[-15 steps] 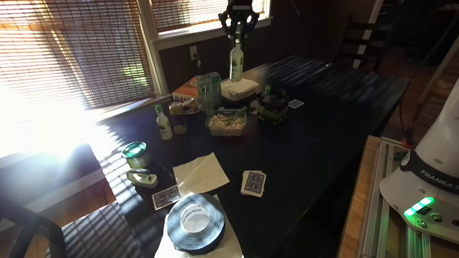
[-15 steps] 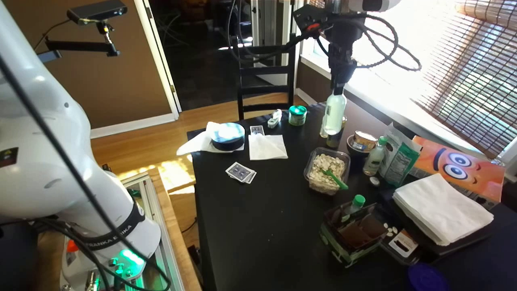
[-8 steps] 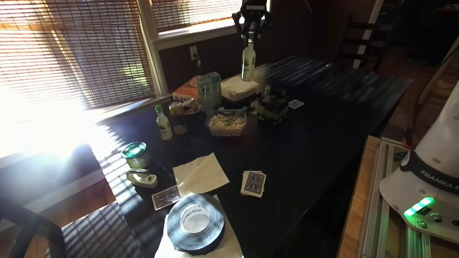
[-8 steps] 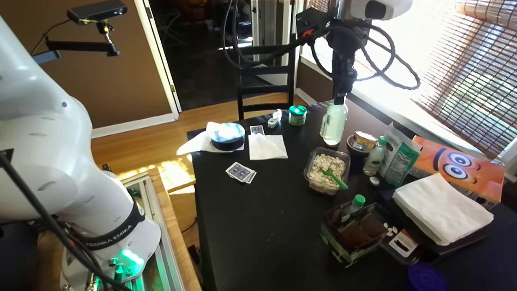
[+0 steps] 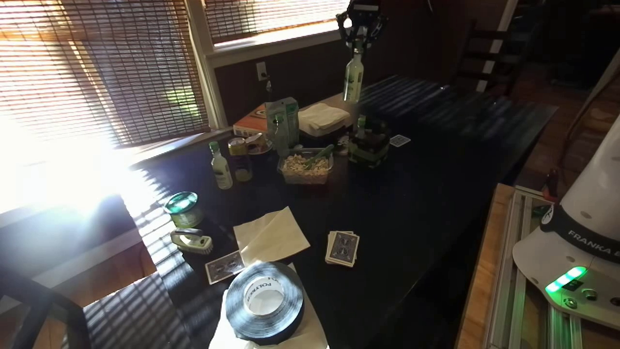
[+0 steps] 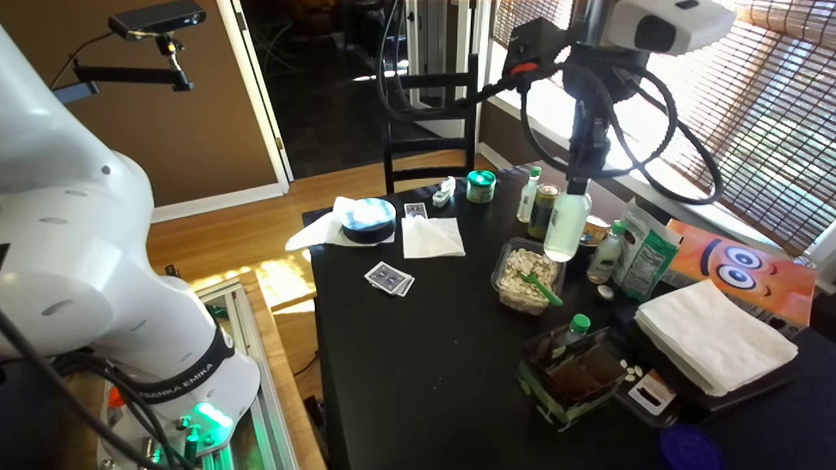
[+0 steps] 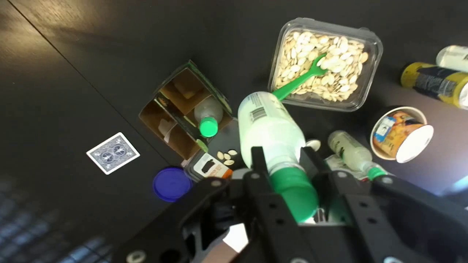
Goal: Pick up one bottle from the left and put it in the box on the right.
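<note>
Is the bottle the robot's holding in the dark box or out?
Out: the gripper holds the bottle up in the air, apart from the box. A different bottle is in there.

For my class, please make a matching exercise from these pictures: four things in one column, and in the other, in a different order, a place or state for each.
1. fingers
2. tub of seeds
3. dark box
4. tape roll

A. with a green utensil in it
B. on a white sheet
C. holding a bottle in the air
D. with a green-capped bottle inside

Pairs: 1-C, 2-A, 3-D, 4-B
</note>
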